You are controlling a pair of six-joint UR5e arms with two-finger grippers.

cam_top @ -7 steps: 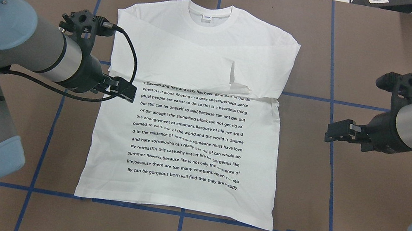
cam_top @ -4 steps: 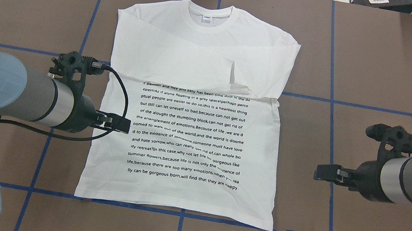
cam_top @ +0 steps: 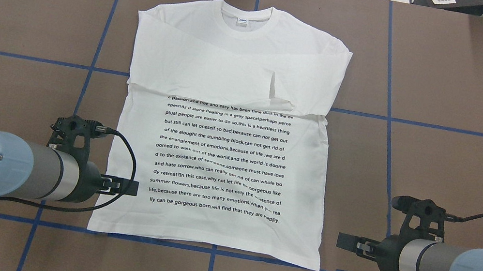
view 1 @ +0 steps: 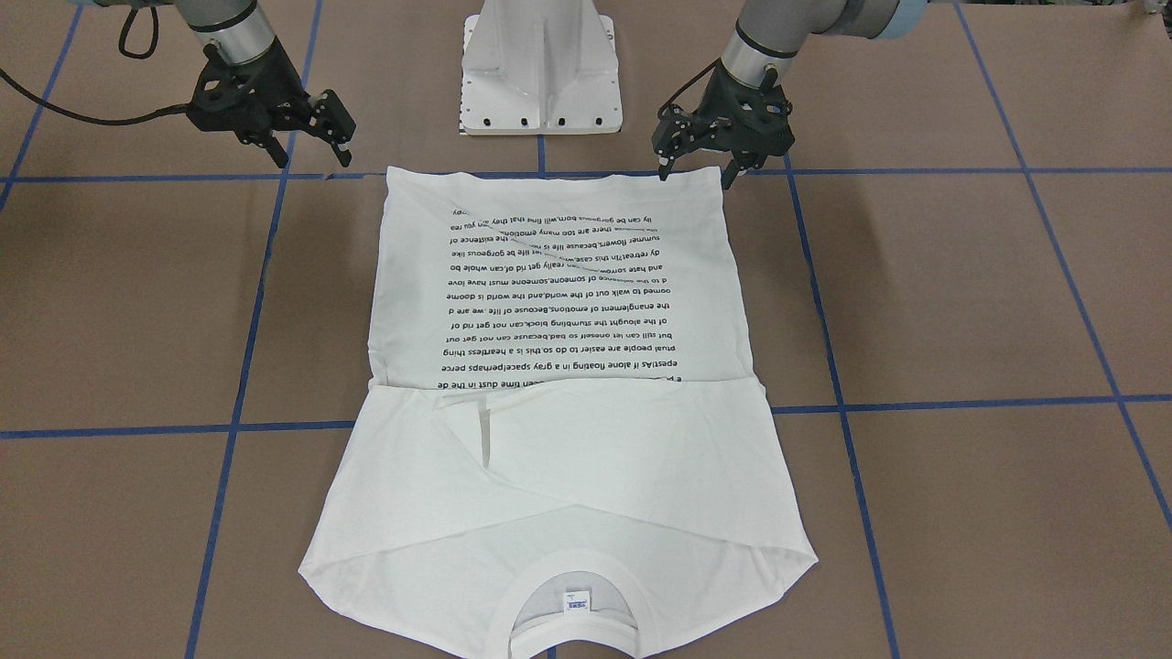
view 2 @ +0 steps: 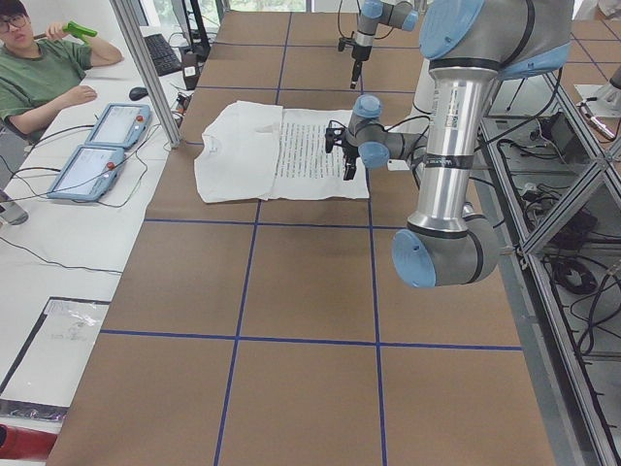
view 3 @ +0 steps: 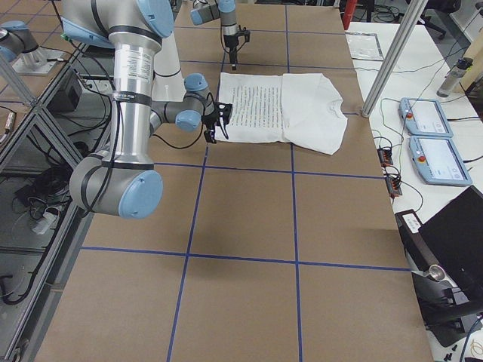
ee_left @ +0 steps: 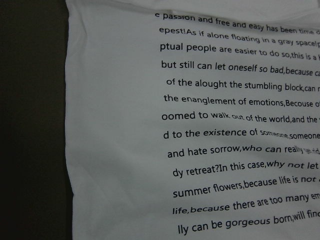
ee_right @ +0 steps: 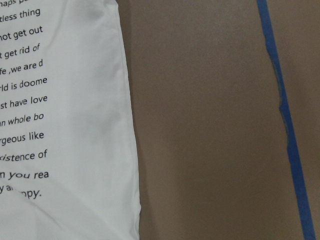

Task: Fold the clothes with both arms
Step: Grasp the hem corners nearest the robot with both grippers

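The white shirt [cam_top: 238, 66] lies flat in the middle of the table, printed text up, collar at the far side, both sleeves folded across the chest. It also shows in the front view as the shirt [view 1: 568, 458]. My left gripper [view 1: 694, 174] is open and hovers over the hem's left corner; from overhead the left gripper [cam_top: 127, 187] overlaps the shirt's left edge. My right gripper [view 1: 311, 151] is open and sits off the cloth, beside the hem's other corner; from overhead the right gripper [cam_top: 346, 242] is just right of the shirt. Neither holds anything.
The brown table [cam_top: 466, 85] carries a grid of blue tape lines. The white pedestal base [view 1: 540, 73] stands just behind the hem. In the left side view a seated person [view 2: 44, 73] and two control tablets [view 2: 102, 146] are beyond the table's far edge.
Both arms have swept along the shirt's sides from sleeve level down to the hem, toward the robot's base. The shirt has not moved.
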